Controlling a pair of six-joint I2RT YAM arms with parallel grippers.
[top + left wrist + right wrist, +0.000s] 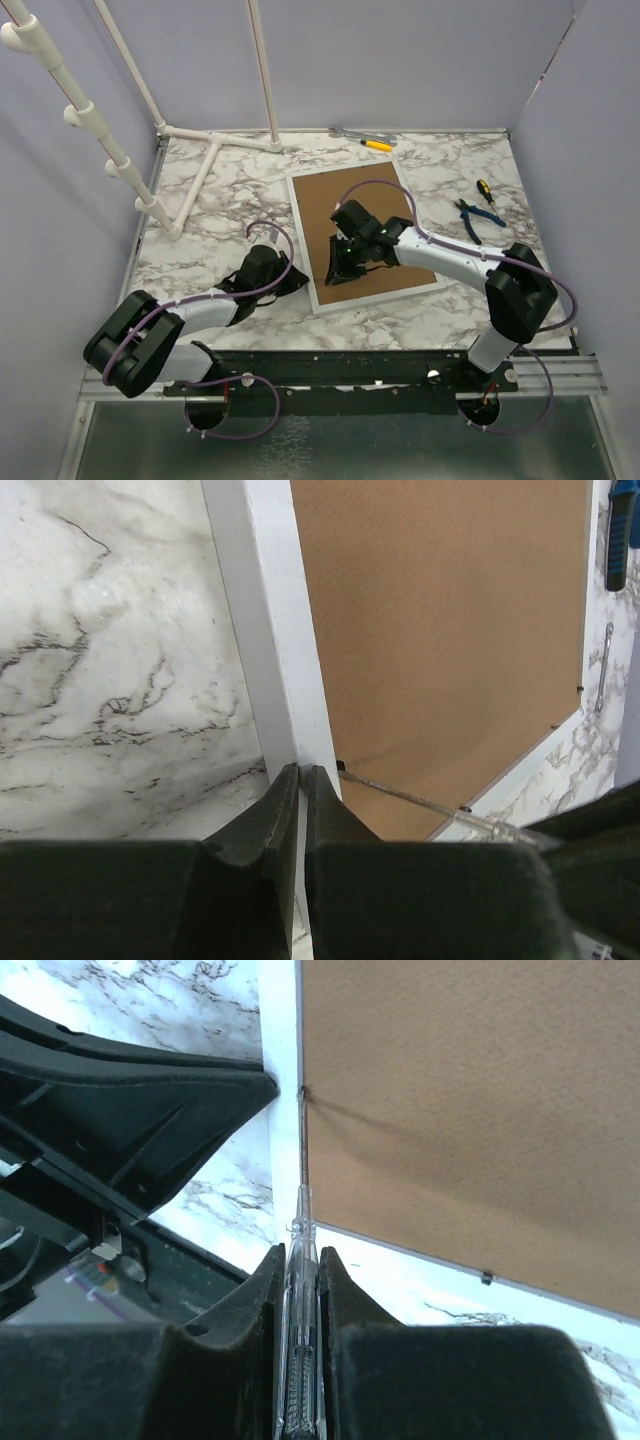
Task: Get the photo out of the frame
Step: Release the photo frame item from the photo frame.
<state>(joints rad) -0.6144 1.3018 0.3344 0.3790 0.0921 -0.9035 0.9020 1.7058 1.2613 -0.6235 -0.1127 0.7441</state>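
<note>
While the frame lies face down at the centre of the top view, its brown fibreboard back is turned up and the white rim borders it on all sides. The photo itself does not show in any view. A small dark clip sits on the back's left edge, in the upper middle of the right wrist view.

At that clip rests the tip of a thin clear-handled screwdriver, whose shaft runs along the seam between rim and back. The right gripper has its fingers closed narrowly on the clear handle and sits over the lower left part of the back.

Just left of the frame, the left gripper has its fingers pressed together with nothing between them, tips touching the rim's outer edge.

On the marble table, a yellow-handled screwdriver lies beyond the frame's top edge. Blue-handled pliers and a small black-and-yellow screwdriver lie at centre right. A white pipe stand fills the upper left.
</note>
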